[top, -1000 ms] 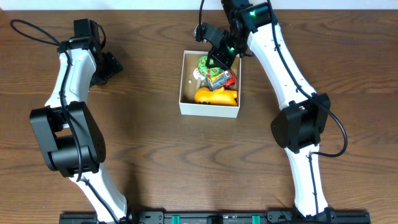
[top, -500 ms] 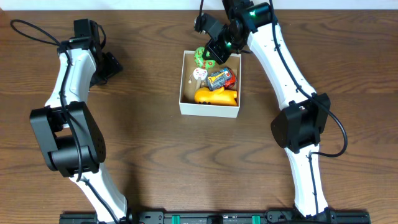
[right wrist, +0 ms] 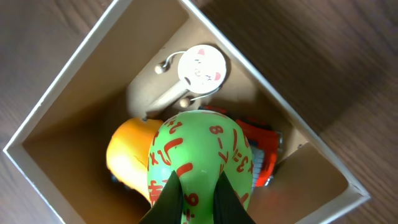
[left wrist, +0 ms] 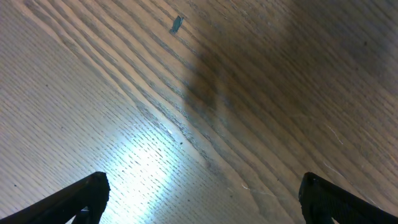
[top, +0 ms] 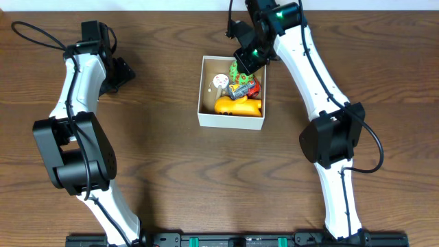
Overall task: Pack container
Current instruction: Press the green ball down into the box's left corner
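The container [top: 229, 121] is a shallow square box with white walls and a brown inside, at the middle back of the table; it also shows in the right wrist view [right wrist: 74, 106]. In it lie a yellow toy [top: 236, 106], a red and grey toy [top: 247, 88] and a white round cat-face rattle [top: 219, 80]. My right gripper [top: 241, 68] is shut on a green toy with red numbers [right wrist: 199, 155] and holds it over the box's far right part. My left gripper [left wrist: 199, 199] is open and empty over bare wood at the far left.
The brown wooden table [top: 171, 178] spreads round the box. The left arm [top: 79, 75] stands at the far left, the right arm [top: 309, 75] reaches in from the right. A small speck [left wrist: 176, 23] lies on the wood.
My right gripper lifted the green toy to the box's far edge, then shifted right with it over the box's far right corner. The left arm has not moved.
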